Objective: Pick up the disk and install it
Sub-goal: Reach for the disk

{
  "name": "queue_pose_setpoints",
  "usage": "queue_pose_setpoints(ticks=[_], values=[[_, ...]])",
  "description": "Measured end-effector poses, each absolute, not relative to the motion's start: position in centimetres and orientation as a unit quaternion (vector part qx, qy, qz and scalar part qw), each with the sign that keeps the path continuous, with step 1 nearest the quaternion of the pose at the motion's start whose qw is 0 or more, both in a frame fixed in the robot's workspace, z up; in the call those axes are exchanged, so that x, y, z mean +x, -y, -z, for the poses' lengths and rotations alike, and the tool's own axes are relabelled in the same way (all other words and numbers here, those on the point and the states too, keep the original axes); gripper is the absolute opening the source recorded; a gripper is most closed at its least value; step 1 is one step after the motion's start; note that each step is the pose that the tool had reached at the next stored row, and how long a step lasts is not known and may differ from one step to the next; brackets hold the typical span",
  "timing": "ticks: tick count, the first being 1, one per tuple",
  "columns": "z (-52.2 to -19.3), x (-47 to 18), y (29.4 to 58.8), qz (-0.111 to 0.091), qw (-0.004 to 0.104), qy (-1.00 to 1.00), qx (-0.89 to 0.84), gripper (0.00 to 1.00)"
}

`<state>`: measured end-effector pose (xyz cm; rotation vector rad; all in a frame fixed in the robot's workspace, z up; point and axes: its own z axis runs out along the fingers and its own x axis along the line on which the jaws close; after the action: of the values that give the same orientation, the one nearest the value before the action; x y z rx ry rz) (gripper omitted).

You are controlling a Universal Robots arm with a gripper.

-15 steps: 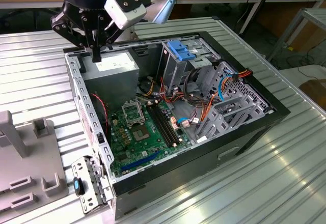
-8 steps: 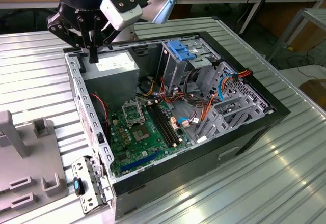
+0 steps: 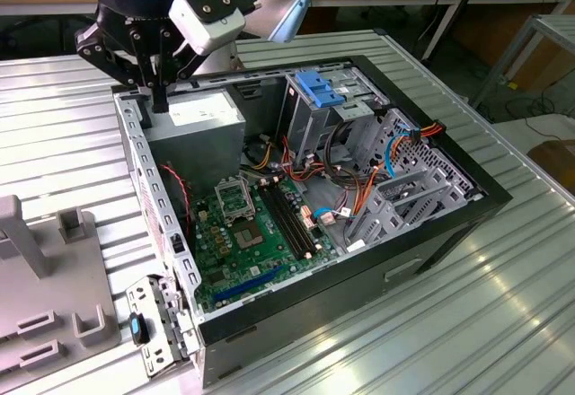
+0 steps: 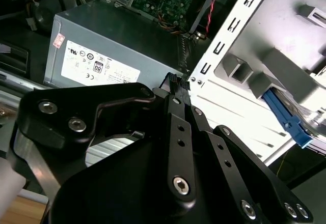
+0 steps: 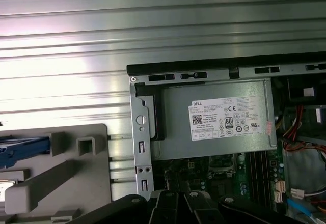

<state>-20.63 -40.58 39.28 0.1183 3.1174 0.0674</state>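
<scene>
The white label (image 5: 224,118) on the grey power supply (image 3: 202,117) bore small print and certification marks. My gripper (image 3: 160,99) pointed straight down over the open computer case (image 3: 305,310), with its tips at the power supply's corner beside the case wall. My fingers were pressed together and held nothing. The disk (image 5: 23,150) lay in the grey fixture (image 5: 86,183) outside the case, well apart from me.

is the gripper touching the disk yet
Apart. In the second wrist view the gripper hangs by the power supply, while the disk lies in the grey holder beyond the case wall.
</scene>
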Motion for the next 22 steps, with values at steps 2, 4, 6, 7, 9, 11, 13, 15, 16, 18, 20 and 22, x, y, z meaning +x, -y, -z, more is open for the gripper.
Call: queue_pose_setpoints(ticks=[2,4,6,7,9,11,13,15,16,18,20,22], values=[[-39.3,-20.8,40.6,-0.022,0.011,-0.999,0.038,0.11],[-39.3,-21.0,40.6,-0.022,0.011,-0.999,0.038,0.11],[-39.3,-21.3,40.7,-0.022,0.011,-0.999,0.038,0.11],[-39.3,-21.4,40.7,-0.022,0.011,-0.999,0.038,0.11],[-39.3,-21.6,40.7,-0.022,0.011,-0.999,0.038,0.11],[-39.3,-21.9,40.8,-0.022,0.011,-0.999,0.038,0.11],[-39.3,-22.1,40.8,-0.022,0.011,-0.999,0.038,0.11],[-39.3,-22.3,40.8,-0.022,0.011,-0.999,0.038,0.11],[-39.3,-22.4,40.9,-0.022,0.011,-0.999,0.038,0.11],[-39.3,-22.6,40.9,-0.022,0.011,-0.999,0.038,0.11],[-39.3,-23.0,41.0,-0.022,0.011,-0.999,0.038,0.11],[-39.3,-23.2,41.0,-0.022,0.011,-0.999,0.038,0.11]])
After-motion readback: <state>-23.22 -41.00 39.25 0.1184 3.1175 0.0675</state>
